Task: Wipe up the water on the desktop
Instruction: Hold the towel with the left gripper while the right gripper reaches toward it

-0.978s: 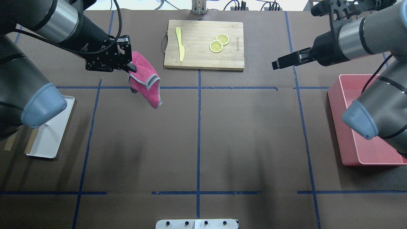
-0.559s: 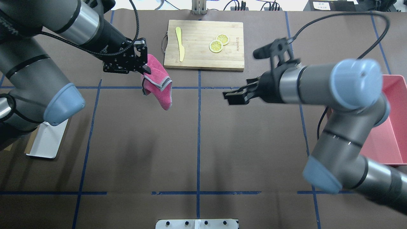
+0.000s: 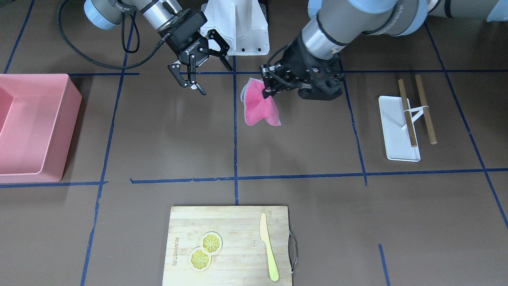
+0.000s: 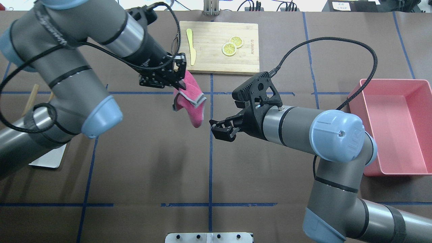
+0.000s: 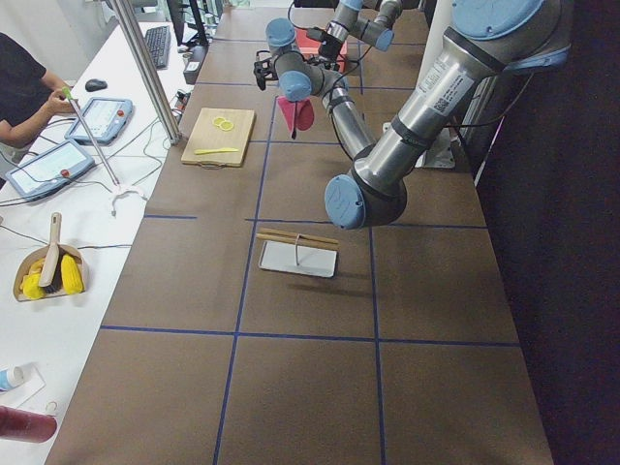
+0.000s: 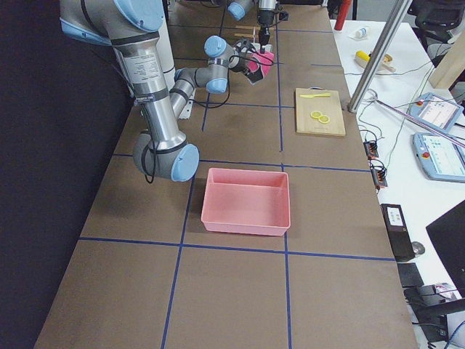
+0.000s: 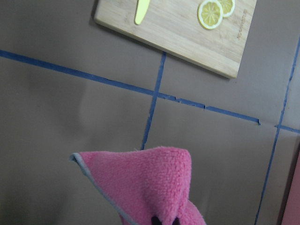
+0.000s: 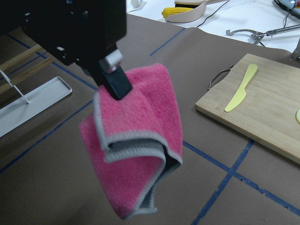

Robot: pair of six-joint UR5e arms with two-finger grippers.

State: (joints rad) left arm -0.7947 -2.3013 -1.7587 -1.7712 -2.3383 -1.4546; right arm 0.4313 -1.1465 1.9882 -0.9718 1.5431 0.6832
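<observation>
Left gripper (image 4: 179, 81) clamps one corner of the cloth (image 4: 193, 105), which hangs folded above the mid desktop (image 4: 152, 162). Right gripper (image 4: 221, 130), fingers spread, sits just right of it. Risk: the grippers collide, or the thin hold slips.

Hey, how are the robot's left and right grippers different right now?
The left gripper is shut on the pink cloth, which hangs below it; the right gripper is open and holds nothing. The left gripper sits nearer the cutting board, while the right gripper is nearer the robot, its open jaws facing the cloth. Both are black two-finger grippers raised over the desktop, near its centre tape line.
</observation>
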